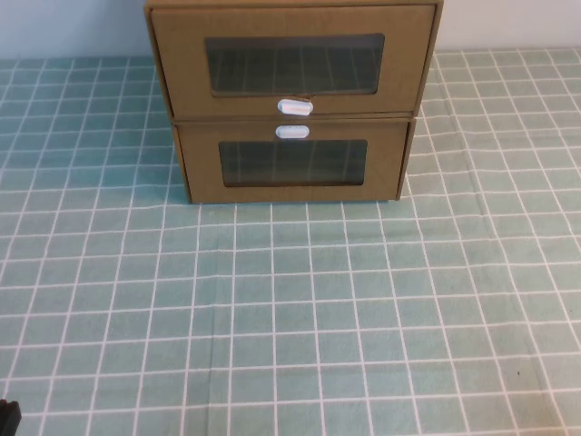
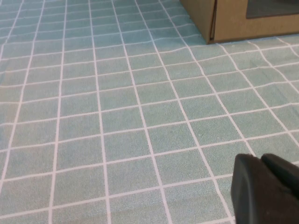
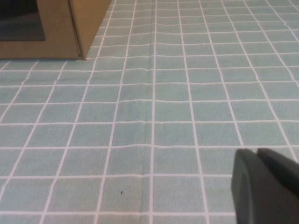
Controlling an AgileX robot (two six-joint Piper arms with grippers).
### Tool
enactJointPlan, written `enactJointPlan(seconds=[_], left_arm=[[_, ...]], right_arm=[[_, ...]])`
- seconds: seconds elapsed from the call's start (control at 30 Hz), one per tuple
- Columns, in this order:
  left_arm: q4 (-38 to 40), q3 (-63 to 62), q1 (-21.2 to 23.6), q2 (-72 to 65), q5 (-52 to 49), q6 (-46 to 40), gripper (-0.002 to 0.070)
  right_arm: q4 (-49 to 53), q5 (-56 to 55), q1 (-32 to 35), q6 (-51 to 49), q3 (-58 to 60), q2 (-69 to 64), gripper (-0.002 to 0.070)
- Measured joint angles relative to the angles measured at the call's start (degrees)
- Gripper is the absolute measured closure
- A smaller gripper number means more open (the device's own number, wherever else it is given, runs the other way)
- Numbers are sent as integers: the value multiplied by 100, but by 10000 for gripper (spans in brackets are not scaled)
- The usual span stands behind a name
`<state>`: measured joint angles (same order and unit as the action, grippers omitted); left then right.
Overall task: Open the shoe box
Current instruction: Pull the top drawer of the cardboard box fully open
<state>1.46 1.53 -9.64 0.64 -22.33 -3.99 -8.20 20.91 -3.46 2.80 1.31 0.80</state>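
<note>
Two brown cardboard shoe boxes stand stacked at the far middle of the table, both closed. The upper box (image 1: 292, 59) and the lower box (image 1: 292, 163) each have a dark window in the front flap. The upper flap carries a white handle (image 1: 295, 107), the lower flap its own white handle (image 1: 292, 133). My left gripper (image 2: 259, 161) sits low over the cloth near the table's front left, shut and empty; the lower box's corner (image 2: 233, 18) lies far ahead of it. My right gripper (image 3: 256, 154) is shut and empty at the front right, well away from the box (image 3: 51, 28).
A green cloth with a white grid (image 1: 300, 318) covers the whole table. A pale wall (image 1: 508, 23) rises behind the boxes. A dark bit of the left arm (image 1: 6, 418) shows at the front left corner.
</note>
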Motion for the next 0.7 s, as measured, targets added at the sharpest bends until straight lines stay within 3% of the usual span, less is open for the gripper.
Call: enactJointPlan(seconds=[0.7], left_arm=[[-26,0,0,0,68,0,680]], right_arm=[[-44,0,0,0,0,0,689]])
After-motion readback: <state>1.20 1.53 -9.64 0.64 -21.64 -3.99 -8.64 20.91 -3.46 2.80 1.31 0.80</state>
